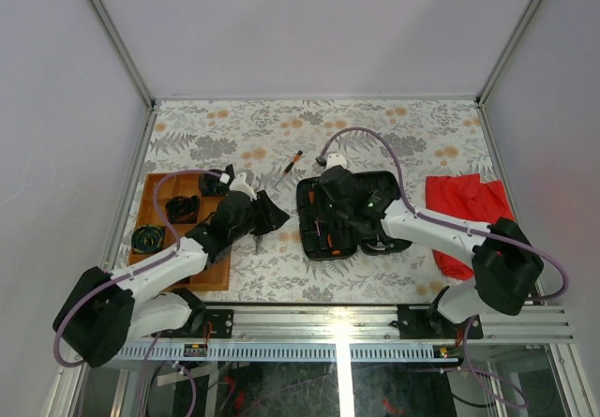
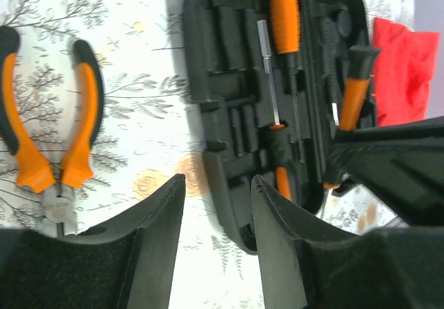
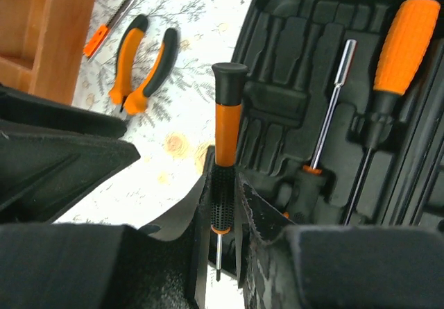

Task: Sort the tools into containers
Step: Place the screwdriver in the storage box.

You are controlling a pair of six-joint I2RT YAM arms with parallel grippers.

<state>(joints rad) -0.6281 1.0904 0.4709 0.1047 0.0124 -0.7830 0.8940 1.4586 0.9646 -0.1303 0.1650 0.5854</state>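
The pliers (image 2: 48, 128), orange and black, lie flat on the floral cloth left of the black tool case (image 2: 225, 94). My left gripper (image 2: 216, 184) hovers open just beside them, with nothing between its fingers. In the top view it (image 1: 270, 218) sits between the wooden tray (image 1: 214, 265) and the case (image 1: 394, 187). My right gripper (image 3: 223, 184) is shut on a small precision screwdriver (image 3: 227, 107), held upright over the case's left edge. A big orange-handled screwdriver (image 3: 406, 38) and a smaller screwdriver (image 3: 333, 101) lie in the case's slots.
A slim screwdriver (image 1: 289, 167) lies on the cloth behind the case. A red cloth (image 1: 469, 206) lies at the right. The wooden tray holds several black items (image 1: 180, 209). Aluminium frame posts and white walls enclose the table.
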